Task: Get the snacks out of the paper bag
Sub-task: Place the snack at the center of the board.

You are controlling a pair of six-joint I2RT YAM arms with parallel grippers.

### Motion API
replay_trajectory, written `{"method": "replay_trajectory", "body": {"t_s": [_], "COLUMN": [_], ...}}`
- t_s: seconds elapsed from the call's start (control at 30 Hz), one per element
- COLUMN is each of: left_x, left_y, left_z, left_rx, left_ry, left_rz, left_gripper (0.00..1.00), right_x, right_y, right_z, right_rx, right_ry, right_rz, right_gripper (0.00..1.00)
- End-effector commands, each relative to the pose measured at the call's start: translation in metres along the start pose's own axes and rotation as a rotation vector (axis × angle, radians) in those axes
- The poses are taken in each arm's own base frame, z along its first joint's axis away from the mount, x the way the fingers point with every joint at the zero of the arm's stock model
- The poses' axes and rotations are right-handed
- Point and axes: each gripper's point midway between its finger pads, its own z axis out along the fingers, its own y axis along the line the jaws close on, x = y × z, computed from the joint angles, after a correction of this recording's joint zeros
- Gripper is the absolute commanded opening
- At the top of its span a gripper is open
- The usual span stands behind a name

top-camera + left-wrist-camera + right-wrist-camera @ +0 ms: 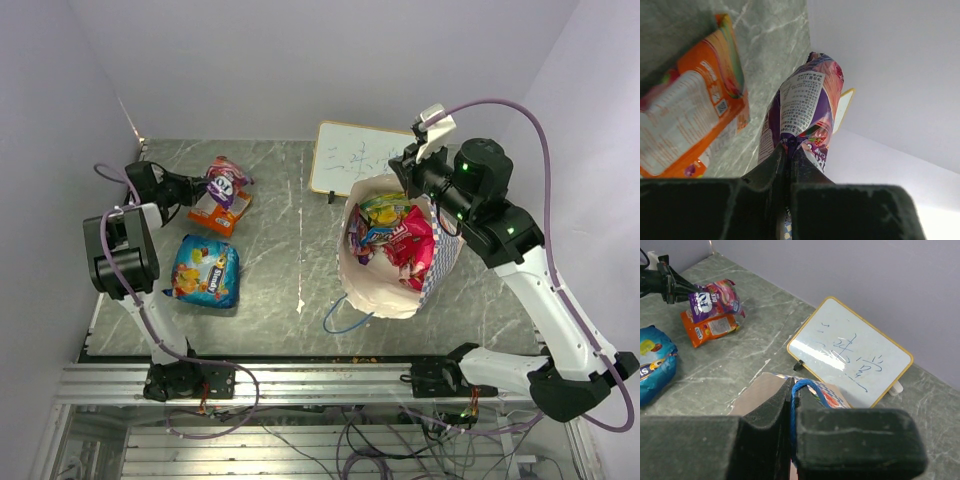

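Left gripper [788, 156]: pinching crinkly purple packet [805, 100], upper left.
Right gripper [793, 390]: clamped on blue cord [809, 387].
Bag [380, 295]: cream paper, open-mouthed, glossy snacks [415, 250] inside.
Blue packet [205, 270]: puffy, well left of bag.

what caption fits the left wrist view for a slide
Left pincer shut on purple snack packet, orange packet lying beside it

Grey-green marbled table [290, 250] between plain pale lilac walls [300, 60]

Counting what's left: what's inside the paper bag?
A yellow-green packet, a pink-red packet and more fill the paper bag. Anything underneath them is covered.
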Motion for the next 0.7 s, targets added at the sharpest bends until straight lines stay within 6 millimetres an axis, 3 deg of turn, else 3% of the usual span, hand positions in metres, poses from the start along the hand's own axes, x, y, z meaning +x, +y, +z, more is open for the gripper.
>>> {"method": "replay_trajectory", "body": {"t_s": [0.0,0.37,0.67], "left_x": [-0.017,-0.022,-0.005], "left_y": [-0.004,0.051,0.099], "left_z": [-0.003,0.005,-0.007], "left_rx": [0.032,-0.109,-0.272], "left_ry": [-0.016,-0.027,0.024], "left_rz": [0.035,-0.008,0.007], "left_gripper": [0.07,0.07,0.07], "right_x": [-0.020,-0.016,-0.018], "right_y": [-0.004,-0.002,-0.002], "right_z": [-0.005,0.001,0.001], "right_rx": [0.008,0.000,-0.005], "right_ry": [-0.054,-0.051,-0.053], "right_rz": [-0.037,-0.029,-0.028], "right_gripper": [0.00,0.00,0.00]}}
